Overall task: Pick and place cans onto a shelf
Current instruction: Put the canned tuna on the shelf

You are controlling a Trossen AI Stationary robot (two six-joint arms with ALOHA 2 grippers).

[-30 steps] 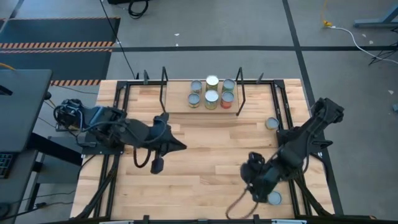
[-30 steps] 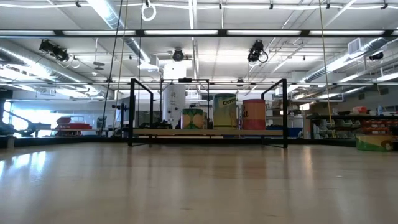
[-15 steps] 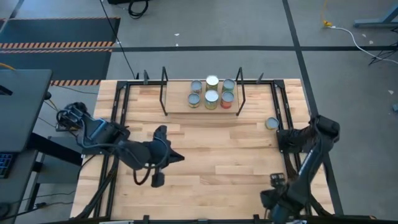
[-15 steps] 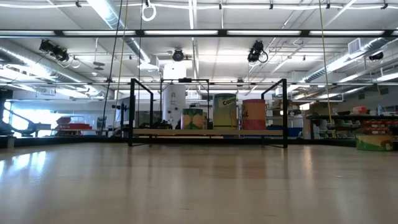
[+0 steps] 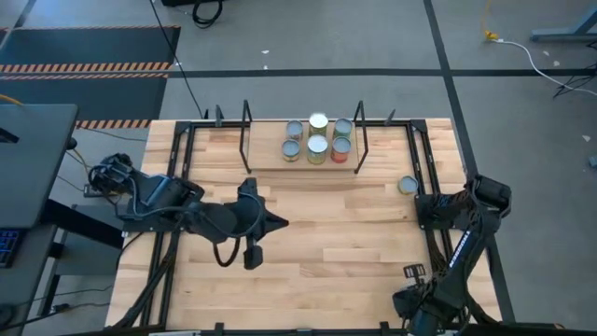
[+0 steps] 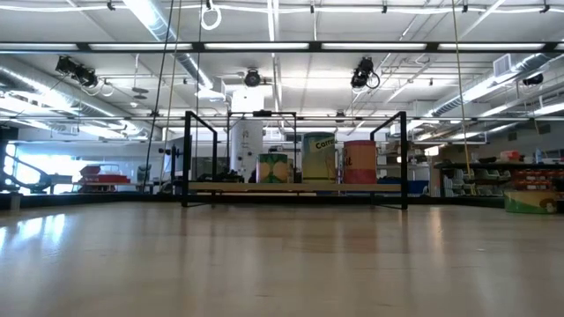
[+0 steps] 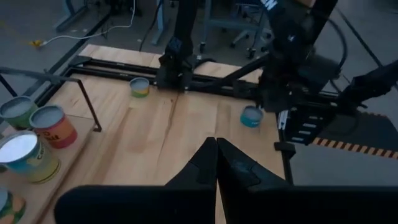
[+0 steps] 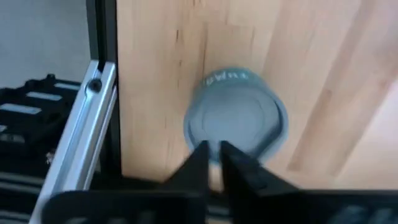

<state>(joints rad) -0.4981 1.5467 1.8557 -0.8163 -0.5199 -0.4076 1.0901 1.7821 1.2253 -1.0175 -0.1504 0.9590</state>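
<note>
Right arm over the last near can
Its jaws (image 8: 213,149), wide a moment before, stood nearly together above the can (image 8: 236,118) at five o'clock on the desk (image 5: 317,243), gripping nothing; left jaws (image 7: 216,163) together.

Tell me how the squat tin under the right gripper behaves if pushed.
The squat tin looks wider than tall, so it should slide rather than tip. Its metal lid suggests stiffness; smooth sides may slip from the right gripper.

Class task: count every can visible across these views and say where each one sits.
8: six cans clustered on the shelf, one by the table's right rail, one under the right claw. More may be hidden.
</note>
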